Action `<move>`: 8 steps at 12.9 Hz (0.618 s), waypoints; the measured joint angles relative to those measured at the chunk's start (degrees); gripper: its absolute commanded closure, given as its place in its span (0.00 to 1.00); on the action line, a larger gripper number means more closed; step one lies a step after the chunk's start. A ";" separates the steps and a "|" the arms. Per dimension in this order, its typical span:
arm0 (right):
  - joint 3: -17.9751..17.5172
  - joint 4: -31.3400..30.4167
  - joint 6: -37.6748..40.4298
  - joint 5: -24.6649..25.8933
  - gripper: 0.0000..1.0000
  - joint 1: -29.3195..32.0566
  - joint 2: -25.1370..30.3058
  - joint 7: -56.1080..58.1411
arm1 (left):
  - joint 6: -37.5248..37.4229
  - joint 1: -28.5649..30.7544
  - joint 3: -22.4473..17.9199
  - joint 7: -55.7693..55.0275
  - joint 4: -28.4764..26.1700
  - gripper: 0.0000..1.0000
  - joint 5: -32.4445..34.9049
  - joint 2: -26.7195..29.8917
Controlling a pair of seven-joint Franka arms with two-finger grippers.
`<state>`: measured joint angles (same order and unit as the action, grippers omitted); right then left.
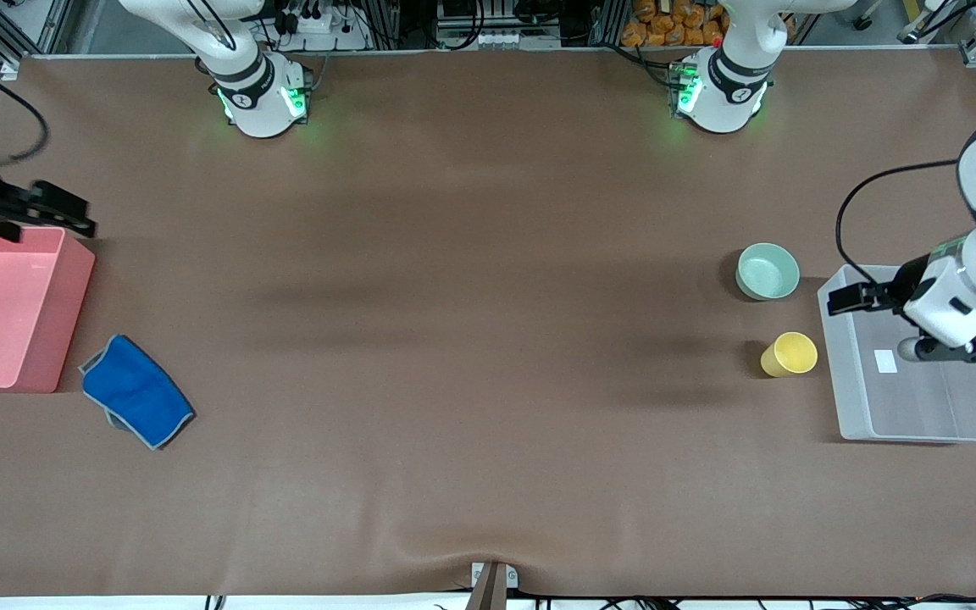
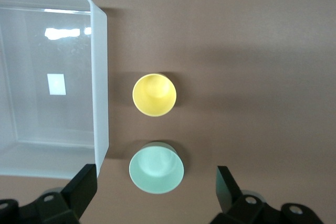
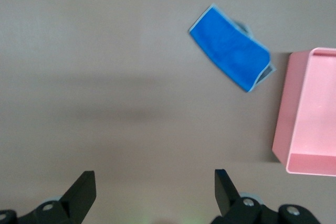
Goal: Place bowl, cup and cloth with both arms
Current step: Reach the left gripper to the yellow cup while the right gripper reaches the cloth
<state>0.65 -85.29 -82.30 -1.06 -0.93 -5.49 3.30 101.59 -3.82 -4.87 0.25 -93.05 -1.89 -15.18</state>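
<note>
Mint bowl (image 1: 768, 270), cup (image 1: 789, 354) beside clear bin (image 1: 852, 398) edge, apart.

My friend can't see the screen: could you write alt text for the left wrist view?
A yellow cup and a mint-green bowl sit side by side on a brown table, next to a clear empty bin. The left gripper hangs above with fingers open.

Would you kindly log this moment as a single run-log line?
left gripper: open, over clear bin | right gripper: open, over pink bin | bowl, cup, cloth: on table, unplaced
</note>
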 measured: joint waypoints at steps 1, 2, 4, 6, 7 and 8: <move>-0.01 0.00 1.61 0.00 0.00 -0.23 -1.79 0.00 | 1.12 0.08 0.00 0.11 -0.06 0.00 -0.02 -1.15; 0.16 0.00 2.43 0.04 0.00 -0.20 -3.20 0.00 | 2.70 0.09 0.00 0.12 -0.25 0.02 -0.02 -2.28; 0.72 0.02 3.14 0.10 0.00 0.14 -4.59 0.01 | 6.88 0.31 -0.04 0.12 -1.63 0.02 -0.02 -4.16; 0.96 -0.11 3.72 0.09 0.00 1.93 -6.24 0.12 | 12.65 0.98 -0.08 0.32 -4.57 0.02 -0.02 -5.45; 1.00 -0.22 3.54 0.08 0.00 2.86 -7.97 0.52 | 16.99 1.28 -0.17 0.50 -6.94 0.02 -0.02 -5.87; 1.02 -0.39 2.69 0.08 0.00 3.46 -10.27 0.80 | 21.97 1.46 -0.24 0.72 -9.80 0.07 -0.02 -6.23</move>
<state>1.66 -85.68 -79.61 -0.98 2.54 -15.76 4.11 123.56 -2.36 -5.11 0.97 -102.85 -1.91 -21.42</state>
